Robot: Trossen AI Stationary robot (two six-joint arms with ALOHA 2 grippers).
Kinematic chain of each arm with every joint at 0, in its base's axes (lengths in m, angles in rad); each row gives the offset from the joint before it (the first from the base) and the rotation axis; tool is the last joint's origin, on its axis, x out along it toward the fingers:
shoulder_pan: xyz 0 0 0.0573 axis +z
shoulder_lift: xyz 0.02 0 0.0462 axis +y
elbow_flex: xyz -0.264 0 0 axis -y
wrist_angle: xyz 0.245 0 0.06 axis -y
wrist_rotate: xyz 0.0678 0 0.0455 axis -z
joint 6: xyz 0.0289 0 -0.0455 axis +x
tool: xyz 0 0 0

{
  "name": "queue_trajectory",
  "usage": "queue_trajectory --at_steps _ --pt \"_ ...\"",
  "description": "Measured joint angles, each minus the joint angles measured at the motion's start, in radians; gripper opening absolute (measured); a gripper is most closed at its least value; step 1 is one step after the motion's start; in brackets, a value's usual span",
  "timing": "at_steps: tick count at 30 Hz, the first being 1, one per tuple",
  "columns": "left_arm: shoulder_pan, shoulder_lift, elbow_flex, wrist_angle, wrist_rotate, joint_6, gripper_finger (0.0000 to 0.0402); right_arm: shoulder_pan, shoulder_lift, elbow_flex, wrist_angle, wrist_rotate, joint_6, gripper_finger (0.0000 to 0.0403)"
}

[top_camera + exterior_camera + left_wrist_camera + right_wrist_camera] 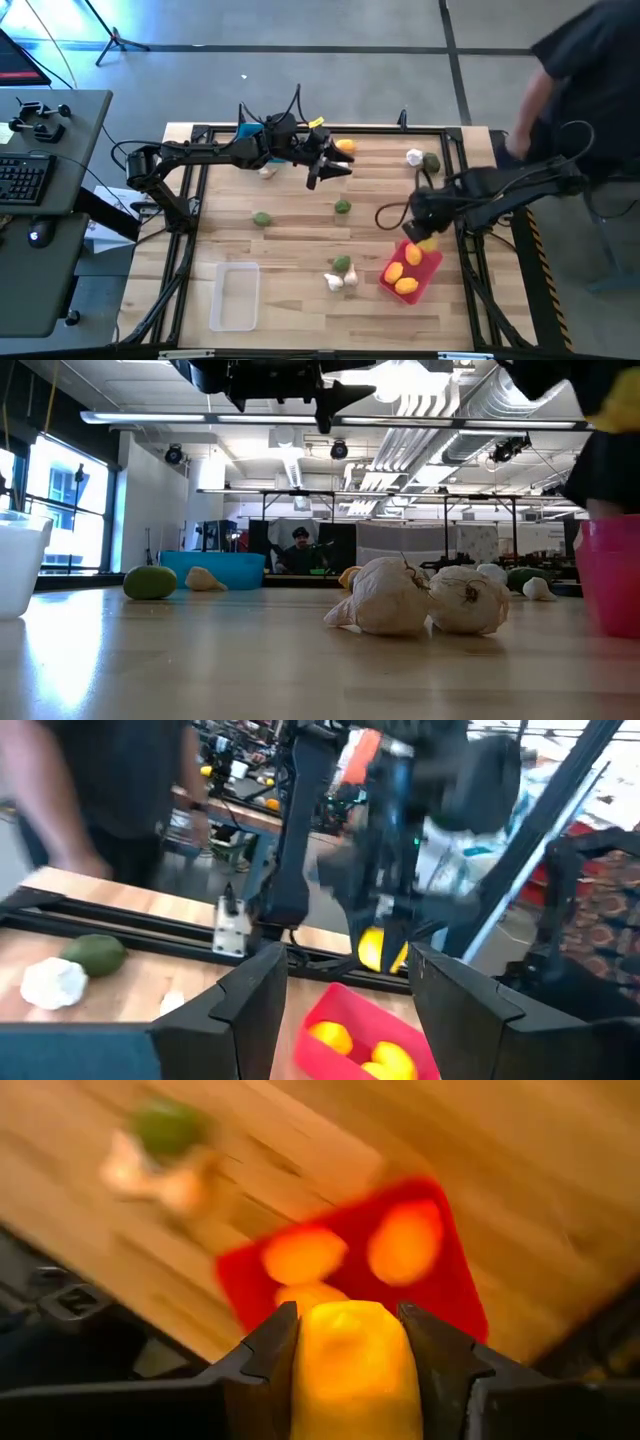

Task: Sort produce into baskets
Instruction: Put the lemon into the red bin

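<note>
My right gripper point(425, 241) is shut on a yellow lemon point(352, 1360) above the red bin point(410, 272), which holds yellow lemons point(406, 285). My left gripper point(340, 168) is open and empty, raised over the far middle of the table near a yellow lemon point(344, 146). The blue bin point(250, 131) stands at the far left, the clear bin point(235, 295) near the left front. Green fruits point(262, 217) point(342, 206) point(431, 162) and garlic bulbs point(336, 281) point(414, 156) lie on the table. My right gripper pinches the yellow lemon by its two sides point(306, 1350) between its two fingers, coming from above and pointing down. The lemon is lifted clear, over the far edge of the red bin.
A green fruit point(342, 264) sits by the garlic bulbs at the front middle. A garlic bulb point(267, 171) lies next to the blue bin. A person point(580, 70) stands beyond the table's far right corner. A desk with a keyboard point(22, 180) is at the left.
</note>
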Motion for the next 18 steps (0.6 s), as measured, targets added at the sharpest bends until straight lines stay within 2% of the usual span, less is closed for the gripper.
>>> queue_trajectory --at_steps 3,10,18 --pt "0.0 0.001 0.0 0.0 -0.04 0.015 0.0195 0.016 0.0 -0.102 0.028 -0.048 0.086 0.0128" --pt "0.008 0.002 0.0 -0.011 -0.042 0.016 0.0195 0.039 0.0 -0.268 0.142 -0.091 0.248 0.0128" --pt "0.008 0.002 0.0 -0.026 -0.048 0.016 0.0195 0.039 0.0 -0.337 0.192 -0.1 0.359 0.0128"
